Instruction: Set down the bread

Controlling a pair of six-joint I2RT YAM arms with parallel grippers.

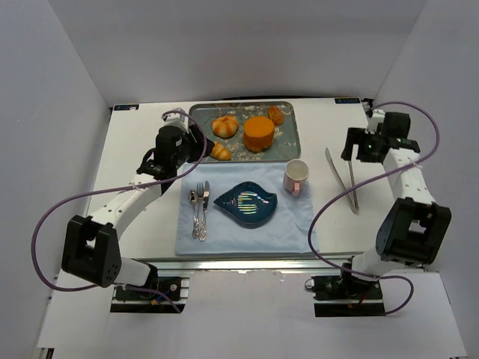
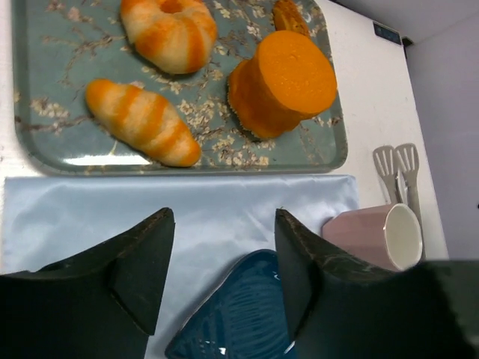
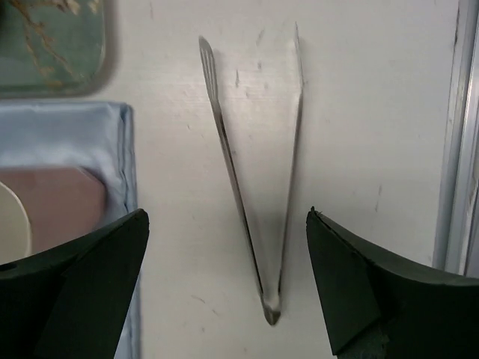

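Note:
The bread, a round golden bun with pale seams, lies at the back left of the floral tray. In the left wrist view the bread is at the top, well beyond the fingertips. My left gripper hovers at the tray's left front corner; its jaws are open and empty over the blue cloth. My right gripper is at the right side of the table, open and empty, above metal tongs.
On the tray also lie a ridged elongated roll, an orange cylinder cake and a small brown pastry. On the light blue placemat are a blue leaf-shaped plate, a pink cup and cutlery.

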